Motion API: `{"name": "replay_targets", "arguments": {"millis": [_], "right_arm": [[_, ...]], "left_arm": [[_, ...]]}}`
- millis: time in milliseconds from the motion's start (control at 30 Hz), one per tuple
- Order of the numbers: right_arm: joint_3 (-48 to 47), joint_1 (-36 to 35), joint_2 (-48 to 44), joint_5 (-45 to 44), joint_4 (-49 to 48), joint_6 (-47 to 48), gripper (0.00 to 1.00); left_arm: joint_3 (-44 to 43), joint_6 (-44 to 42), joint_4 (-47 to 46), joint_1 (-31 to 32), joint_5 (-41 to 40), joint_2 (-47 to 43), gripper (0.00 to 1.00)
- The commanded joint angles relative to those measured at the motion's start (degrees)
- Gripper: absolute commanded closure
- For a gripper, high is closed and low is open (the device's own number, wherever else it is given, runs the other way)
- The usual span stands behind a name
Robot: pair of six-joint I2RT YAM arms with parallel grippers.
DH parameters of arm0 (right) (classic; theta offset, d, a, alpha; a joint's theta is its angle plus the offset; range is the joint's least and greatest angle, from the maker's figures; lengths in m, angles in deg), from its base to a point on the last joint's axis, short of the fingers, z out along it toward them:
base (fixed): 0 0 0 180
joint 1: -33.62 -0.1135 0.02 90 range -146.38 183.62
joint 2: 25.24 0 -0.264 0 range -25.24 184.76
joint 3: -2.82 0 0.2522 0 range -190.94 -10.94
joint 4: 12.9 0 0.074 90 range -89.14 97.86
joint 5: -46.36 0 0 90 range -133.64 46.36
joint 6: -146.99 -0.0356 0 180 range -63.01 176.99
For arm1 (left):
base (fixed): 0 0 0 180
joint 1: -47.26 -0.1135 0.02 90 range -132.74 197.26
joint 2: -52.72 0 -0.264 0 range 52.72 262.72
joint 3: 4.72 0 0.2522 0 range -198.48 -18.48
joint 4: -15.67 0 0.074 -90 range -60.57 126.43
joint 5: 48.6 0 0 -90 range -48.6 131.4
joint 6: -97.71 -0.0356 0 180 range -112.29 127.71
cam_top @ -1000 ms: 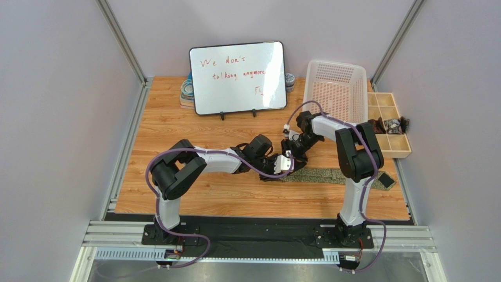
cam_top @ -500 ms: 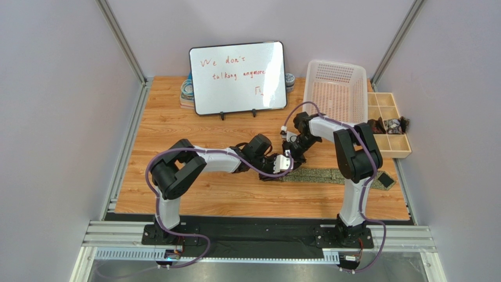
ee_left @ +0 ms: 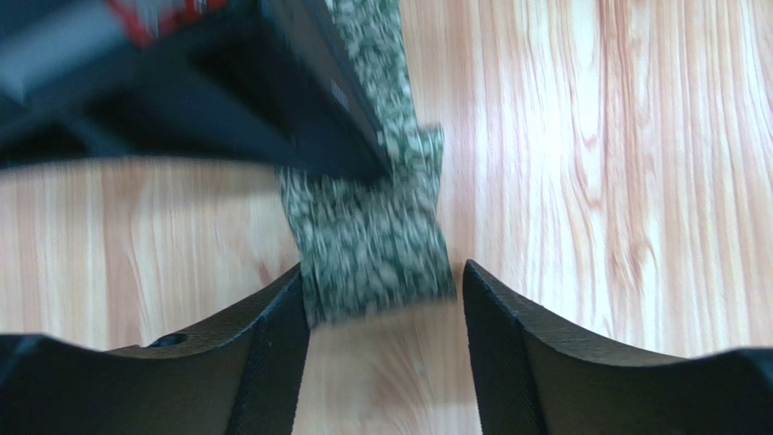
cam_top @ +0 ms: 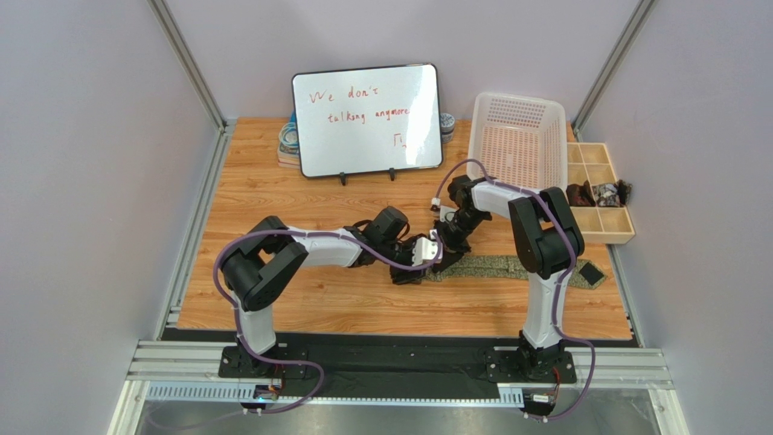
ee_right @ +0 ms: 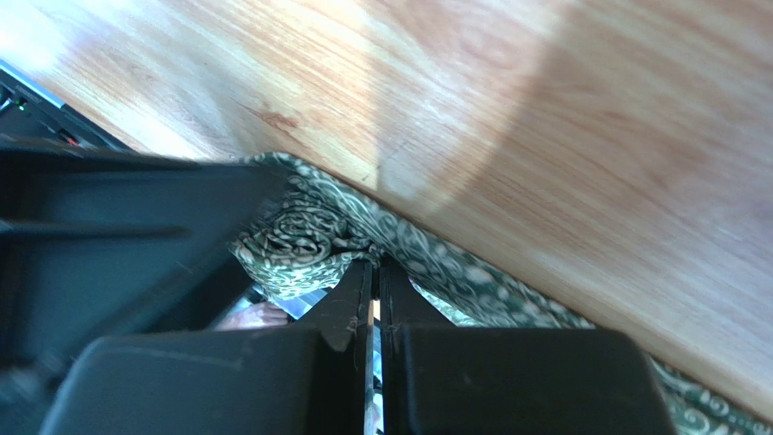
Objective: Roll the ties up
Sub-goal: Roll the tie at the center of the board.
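Observation:
A green patterned tie [cam_top: 508,267] lies flat along the wooden table, running right from both grippers. In the left wrist view its loose end [ee_left: 372,236] lies on the wood between my open left gripper's [ee_left: 376,299] jaws, untouched on the right side. My left gripper [cam_top: 417,263] sits just left of the tie's end. My right gripper [cam_top: 446,243] is shut and pinches the tie at a small rolled bunch [ee_right: 295,240] at its fingertips [ee_right: 374,263]. The right gripper's dark body hangs over the tie in the left wrist view.
A whiteboard [cam_top: 367,118] stands at the back with rolled items [cam_top: 288,140] behind its left edge. A white basket [cam_top: 517,136] is at the back right. A wooden compartment tray [cam_top: 610,227] at the right edge holds dark rolled ties [cam_top: 599,193].
The left arm has pulled back to the left, its gripper now at the tie's end. The right gripper has moved slightly down, now shut on the tie.

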Motion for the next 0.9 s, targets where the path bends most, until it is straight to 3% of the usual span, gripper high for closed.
{"name": "replay_targets", "arguments": {"millis": [0, 133, 333, 400, 433, 467, 667, 867], "right_arm": [[0.66, 0.28, 3.35, -11.93, -4.88, 0.29, 1.00], [0.13, 0.28, 4.49, -12.55, -4.62, 0.20, 1.00], [-0.40, -0.60, 3.18, -10.27, -5.41, 0.46, 1.00], [-0.31, -0.95, 1.78, -9.83, -5.50, 1.07, 1.00], [-0.31, -1.04, 1.25, -9.74, -5.50, 1.17, 1.00], [-0.14, -1.21, 0.89, -9.91, -5.59, 1.17, 1.00], [0.39, -1.65, -0.78, -8.77, -6.29, 0.56, 1.00], [0.48, -2.01, -2.80, -6.93, -7.43, -0.67, 1.00]], "left_arm": [[5.22, 3.56, 0.11, -1.51, -0.19, -6.16, 0.33], [8.65, 5.66, -4.12, -1.51, -0.63, -7.76, 0.33], [4.70, 7.69, -4.83, -1.60, -2.04, -4.33, 0.32], [4.52, 8.04, -5.62, -1.60, -1.69, -4.76, 0.21], [4.44, 7.87, -5.89, -1.51, -1.51, -5.03, 0.07], [4.44, 7.87, -5.98, -1.51, -1.16, -5.20, 0.01], [1.80, 8.39, -5.54, -0.81, 0.07, -3.36, 0.01], [-0.92, 8.66, -6.15, 0.86, -0.72, -0.29, 0.13]]}}
